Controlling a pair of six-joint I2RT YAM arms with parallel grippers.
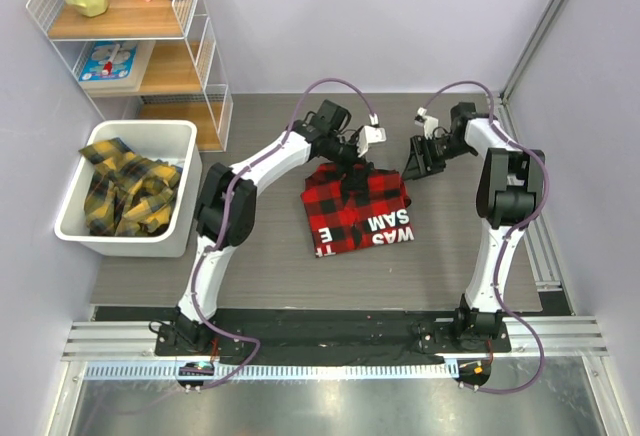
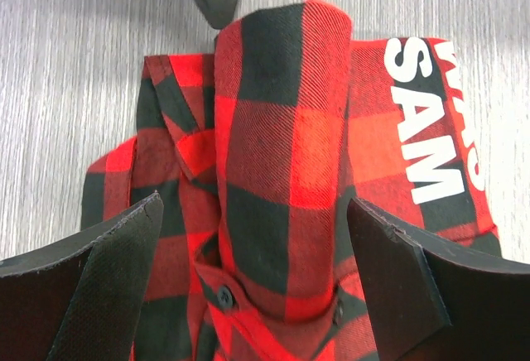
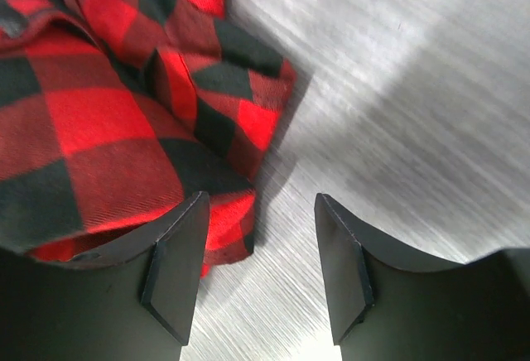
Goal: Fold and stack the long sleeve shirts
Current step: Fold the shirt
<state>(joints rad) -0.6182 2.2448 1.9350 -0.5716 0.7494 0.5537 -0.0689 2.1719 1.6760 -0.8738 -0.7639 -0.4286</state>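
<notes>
From above, found the red-and-black shirt (image 1: pixel 358 208) lying as a compact folded square in the middle of the table (image 1: pixel 270 266), white lettering (image 1: pixel 385 228) facing up on its near right part. Saw both arms reaching to its far edge, the left gripper (image 1: pixel 362 146) over the cloth and the right gripper (image 1: pixel 420 161) just beside the far right corner. Noted the yellow-and-black shirts (image 1: pixel 125 191) heaped unfolded in the white bin (image 1: pixel 70 191) at the left, well apart. Through the left wrist, saw the left gripper (image 2: pixel 257 237) spread wide above the red-and-black shirt (image 2: pixel 273 170), pinching nothing, with a folded panel and buttons below and the lettering (image 2: pixel 422 129) off to one side. Through the right wrist, saw the right gripper (image 3: pixel 261 245) parted too, with only bare table (image 3: pixel 397 88) between the pads and the corner of the red-and-black shirt (image 3: pixel 99 113) just beside one finger. Judged the fold of this shirt still under way and both open grippers coming in to grasp its far edge. Reckoned the next move called for closing both grippers on the far part of the red-and-black shirt and going on with its fold.
</notes>
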